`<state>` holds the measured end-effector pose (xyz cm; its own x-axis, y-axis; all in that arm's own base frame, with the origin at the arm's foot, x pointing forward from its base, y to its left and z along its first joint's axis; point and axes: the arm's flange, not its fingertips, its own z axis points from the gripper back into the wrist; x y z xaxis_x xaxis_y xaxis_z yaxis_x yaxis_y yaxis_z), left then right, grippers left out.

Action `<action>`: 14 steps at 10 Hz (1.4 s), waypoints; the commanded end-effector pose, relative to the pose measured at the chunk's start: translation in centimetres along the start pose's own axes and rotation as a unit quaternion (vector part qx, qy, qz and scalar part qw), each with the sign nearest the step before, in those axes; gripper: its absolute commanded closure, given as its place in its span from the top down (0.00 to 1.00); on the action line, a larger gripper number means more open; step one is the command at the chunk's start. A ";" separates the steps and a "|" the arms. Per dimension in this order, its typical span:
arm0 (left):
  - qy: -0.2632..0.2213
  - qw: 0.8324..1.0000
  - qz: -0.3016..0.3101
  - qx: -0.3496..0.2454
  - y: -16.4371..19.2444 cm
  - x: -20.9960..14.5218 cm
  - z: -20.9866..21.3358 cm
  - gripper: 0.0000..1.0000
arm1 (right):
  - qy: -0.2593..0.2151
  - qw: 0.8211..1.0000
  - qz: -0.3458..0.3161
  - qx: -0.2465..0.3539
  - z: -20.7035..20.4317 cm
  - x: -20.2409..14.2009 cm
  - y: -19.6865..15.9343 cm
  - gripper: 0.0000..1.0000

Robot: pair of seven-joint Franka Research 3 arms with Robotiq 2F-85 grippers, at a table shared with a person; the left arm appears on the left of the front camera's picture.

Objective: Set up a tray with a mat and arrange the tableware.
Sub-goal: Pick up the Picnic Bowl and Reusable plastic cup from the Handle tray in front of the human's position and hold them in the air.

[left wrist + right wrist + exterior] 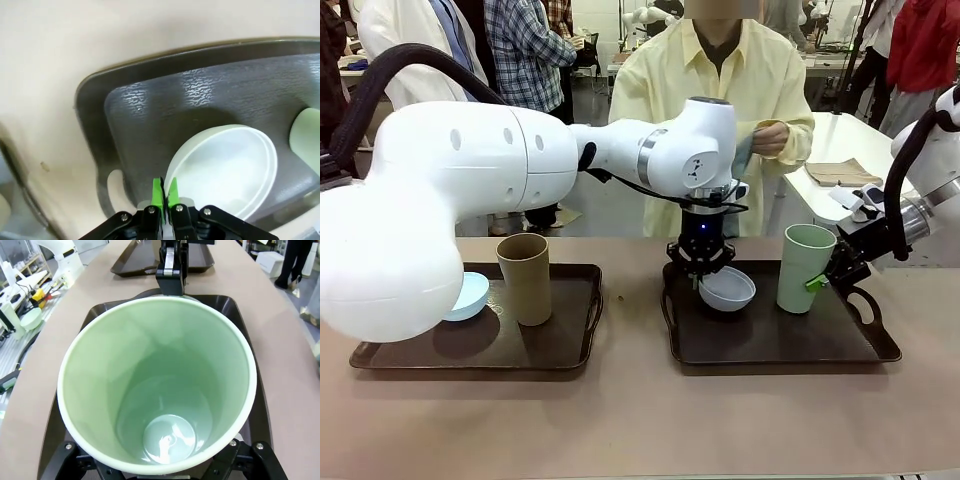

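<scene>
Left wrist view: the left hand (164,194) pinches the rim of the greyish white bowl (225,170); it should go down level. I cannot tell whether the right hand (819,281) grips.

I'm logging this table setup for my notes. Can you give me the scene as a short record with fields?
left tray: pale blue bowl, tan-brown cup upright
right tray: greyish white bowl, pale green cup
left end effector: shut on greyish white bowl's rim, bowl tilted
right end effector: around pale green cup, grip unclear
</scene>
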<state>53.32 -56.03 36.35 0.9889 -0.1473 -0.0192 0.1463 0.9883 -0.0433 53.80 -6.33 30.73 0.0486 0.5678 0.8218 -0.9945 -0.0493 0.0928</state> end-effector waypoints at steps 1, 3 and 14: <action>-0.010 1.000 0.019 -0.011 0.6 -0.2 4.9 0.00 | -0.016 0.999 0.036 -0.025 2.6 3.4 1.6 0.08; -0.041 0.999 0.015 -0.029 1.4 -1.4 10.6 0.00 | -0.010 0.996 0.067 -0.051 6.5 8.2 3.6 0.08; -0.084 0.995 0.009 -0.057 2.9 -4.5 22.8 0.00 | 0.003 0.989 0.127 -0.078 14.1 21.3 10.9 0.08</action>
<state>49.75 -51.25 58.95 0.9854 -0.1067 0.1325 0.1276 0.9786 -0.1612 45.41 -6.47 56.77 -0.2005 0.5536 0.8083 -0.9780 -0.0644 -0.1985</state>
